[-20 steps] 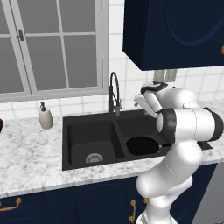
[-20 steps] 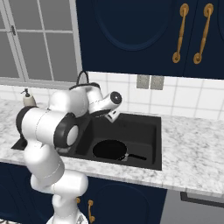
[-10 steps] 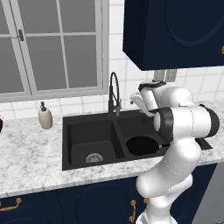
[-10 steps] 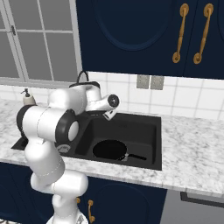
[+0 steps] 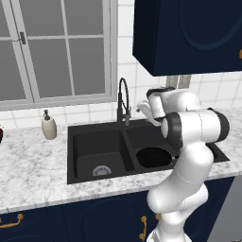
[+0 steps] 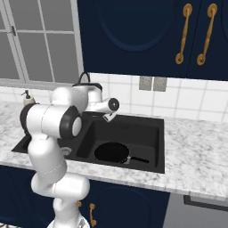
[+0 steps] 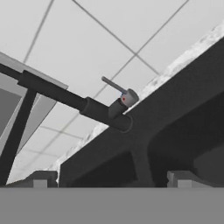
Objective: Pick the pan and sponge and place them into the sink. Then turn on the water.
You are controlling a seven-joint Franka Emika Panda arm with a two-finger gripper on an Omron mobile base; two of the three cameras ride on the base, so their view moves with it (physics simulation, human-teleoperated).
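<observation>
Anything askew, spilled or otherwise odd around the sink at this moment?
Nothing stands out. The pan lies flat in the sink's right basin, the soap bottle stands upright on the counter, and no water runs from the faucet. The gripper is open, facing the faucet's lever.

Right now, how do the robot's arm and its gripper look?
The arm is glossy white, built of rounded segments with dark bands at the joints. The gripper ends in two small grey, blocky finger tips. No cables or markings are visible.
</observation>
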